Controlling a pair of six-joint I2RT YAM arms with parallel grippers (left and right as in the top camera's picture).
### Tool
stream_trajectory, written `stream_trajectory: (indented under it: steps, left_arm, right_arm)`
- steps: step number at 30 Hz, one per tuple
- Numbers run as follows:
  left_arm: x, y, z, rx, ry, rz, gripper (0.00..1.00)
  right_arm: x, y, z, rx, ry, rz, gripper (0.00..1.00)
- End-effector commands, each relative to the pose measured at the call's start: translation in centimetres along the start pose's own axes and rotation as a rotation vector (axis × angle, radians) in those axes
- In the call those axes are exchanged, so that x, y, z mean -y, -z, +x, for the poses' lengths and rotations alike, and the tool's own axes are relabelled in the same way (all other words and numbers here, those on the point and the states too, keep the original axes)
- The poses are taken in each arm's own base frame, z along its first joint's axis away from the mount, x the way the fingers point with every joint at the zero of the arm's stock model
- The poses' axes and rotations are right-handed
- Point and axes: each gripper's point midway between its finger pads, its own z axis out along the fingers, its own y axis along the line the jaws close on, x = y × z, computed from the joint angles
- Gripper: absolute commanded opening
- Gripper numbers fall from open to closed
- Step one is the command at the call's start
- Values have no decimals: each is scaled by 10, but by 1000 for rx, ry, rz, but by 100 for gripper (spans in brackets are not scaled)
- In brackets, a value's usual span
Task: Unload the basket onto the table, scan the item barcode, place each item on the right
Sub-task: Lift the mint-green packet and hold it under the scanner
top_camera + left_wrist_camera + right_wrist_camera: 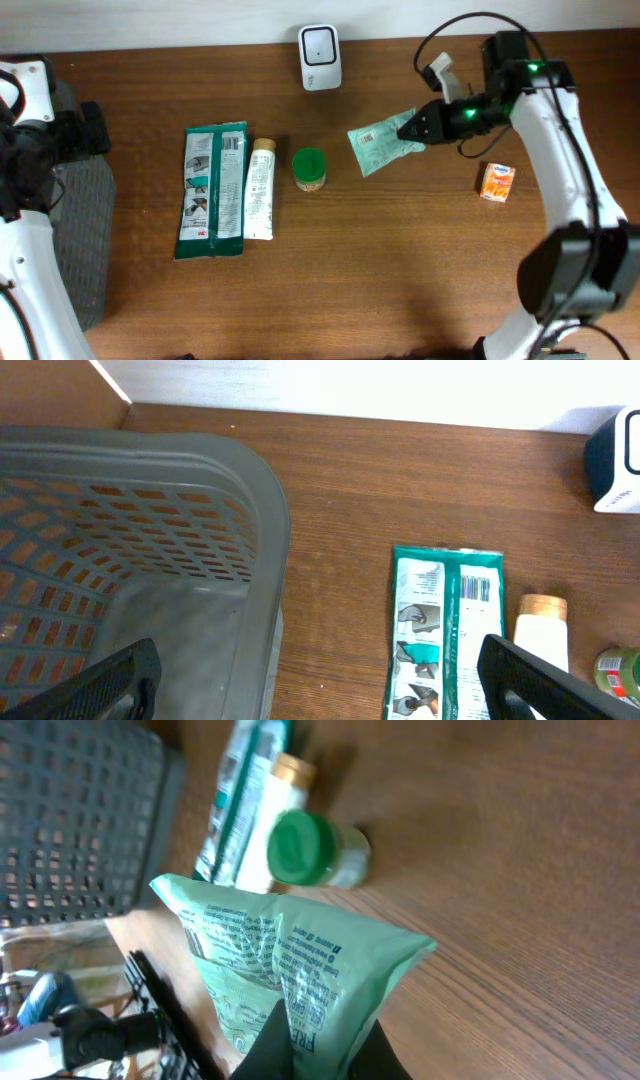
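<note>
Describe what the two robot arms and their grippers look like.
Both arms have white, rounded shells with black joints. The right arm has glowing green lights near its wrist and a thin black cable looping above it. The right gripper is black and tapers to a point. The left arm looks alike, and the left gripper has flat black fingers.

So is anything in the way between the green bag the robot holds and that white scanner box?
No, nothing I can see. The right gripper is shut on the green bag, and only bare table lies between the bag and the white scanner box. The green-lidded jar sits off to the side, not on that path.
</note>
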Motion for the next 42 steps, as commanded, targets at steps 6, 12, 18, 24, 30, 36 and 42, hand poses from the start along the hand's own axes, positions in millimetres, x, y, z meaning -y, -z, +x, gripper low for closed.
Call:
stream_trajectory:
  steps: [6,12,18,24,30,36,42]
  left_arm:
    - [0,1,-1,7,-13,9,99]
    - [0,1,-1,7,-13,9,99]
    - [0,1,-1,7,-13,9,99]
    - [0,1,-1,7,-13,9,99]
    - [0,1,-1,7,-13,9,99]
    - [0,1,-1,7,-13,9,99]
    - [0,1,-1,7,-13,9,99]
  right_arm:
    - [-80,68,-6,191,21,-15,4]
    - [-106,90,0,248,57,-11,4]
    - [-97,81,-1,227,59,49,4]
    - [-73,41,-20,194,173,313,4]
    - [-39,7,-81,302,330,641,4]
    - [-24,-32,-156,466,591,870,4]
    - [-6,-76,-215,594,908,1023,4]
